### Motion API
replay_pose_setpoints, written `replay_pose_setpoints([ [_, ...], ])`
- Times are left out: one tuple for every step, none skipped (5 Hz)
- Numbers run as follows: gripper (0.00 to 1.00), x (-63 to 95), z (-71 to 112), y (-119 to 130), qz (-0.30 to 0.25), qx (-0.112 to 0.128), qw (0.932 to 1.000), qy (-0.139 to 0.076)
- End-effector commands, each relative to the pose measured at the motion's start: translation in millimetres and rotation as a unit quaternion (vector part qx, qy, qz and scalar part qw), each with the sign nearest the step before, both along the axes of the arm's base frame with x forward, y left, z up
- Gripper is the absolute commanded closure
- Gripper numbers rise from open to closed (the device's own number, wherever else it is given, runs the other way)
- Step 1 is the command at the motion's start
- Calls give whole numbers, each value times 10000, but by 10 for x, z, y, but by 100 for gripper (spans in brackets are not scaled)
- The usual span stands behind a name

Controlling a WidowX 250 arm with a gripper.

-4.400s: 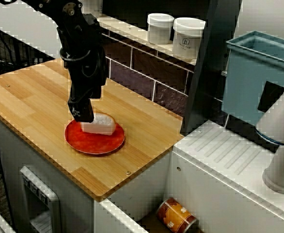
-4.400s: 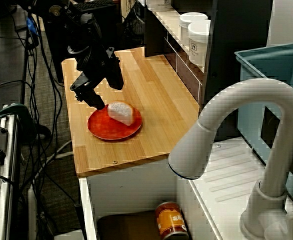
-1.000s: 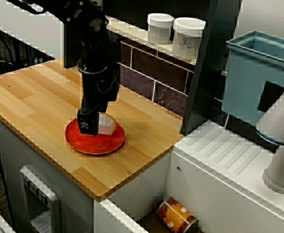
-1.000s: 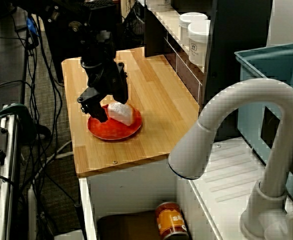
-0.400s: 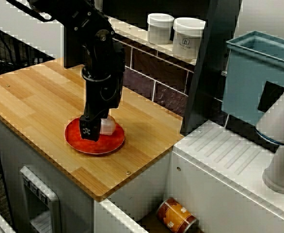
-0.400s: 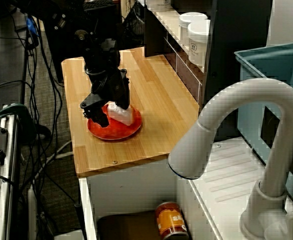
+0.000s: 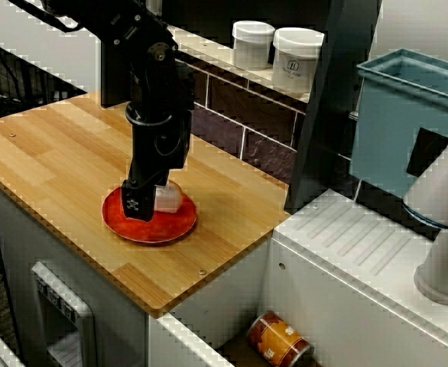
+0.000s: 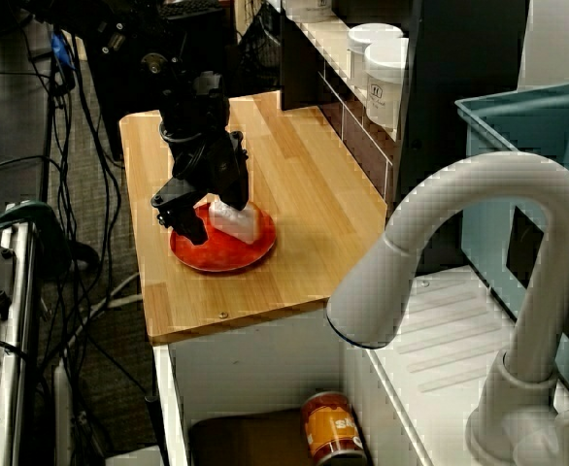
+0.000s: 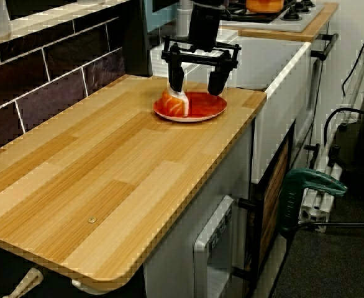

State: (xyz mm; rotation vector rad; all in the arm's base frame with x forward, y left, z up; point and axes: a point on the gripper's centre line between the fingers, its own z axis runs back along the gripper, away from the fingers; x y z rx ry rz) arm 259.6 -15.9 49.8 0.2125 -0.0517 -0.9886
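Straddling the plate point(image 9: 204, 107), your gripper point(image 9: 195, 91) is hanging low with its fingers spread wide, grasping nothing. In the view along the counter, the slice point(image 9: 176, 103) is lying on the left part of the plate, right at the left finger point(image 9: 177, 78). Whether that finger is touching it, the pictures are not showing. The right finger is standing over bare plate, well apart from the slice.

By my judgement you are sitting off-centre. The slice should be lying midway between the fingers, so a nudge to the left is looking wise before any squeeze. It is looking soft, so a gentle closing is called for, with the tips staying just clear of the plate.

The plate is resting at the far end of the wooden counter point(image 9: 113, 167), near its right edge. A tiled wall point(image 9: 51, 68) is running along the left. In the view from above, two jars point(image 7: 253, 44) are standing on the ledge, a can point(image 7: 279, 338) is lying down in the sink and a blue bin point(image 7: 396, 130) is sitting on the right. In the view past the faucet point(image 8: 479, 184), cables point(image 8: 81, 126) are trailing on the far left.
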Motion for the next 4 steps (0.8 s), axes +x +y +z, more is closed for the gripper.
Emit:
replay_pose_setpoints([
  [0,-65,77,1,-102,12,9997,-208],
  [0,-65,42,-7,-100,37,9998,-190],
  [0,-29,-10,-11,-77,80,9998,-141],
  [0,-16,-10,-11,-80,79,9999,-112],
])
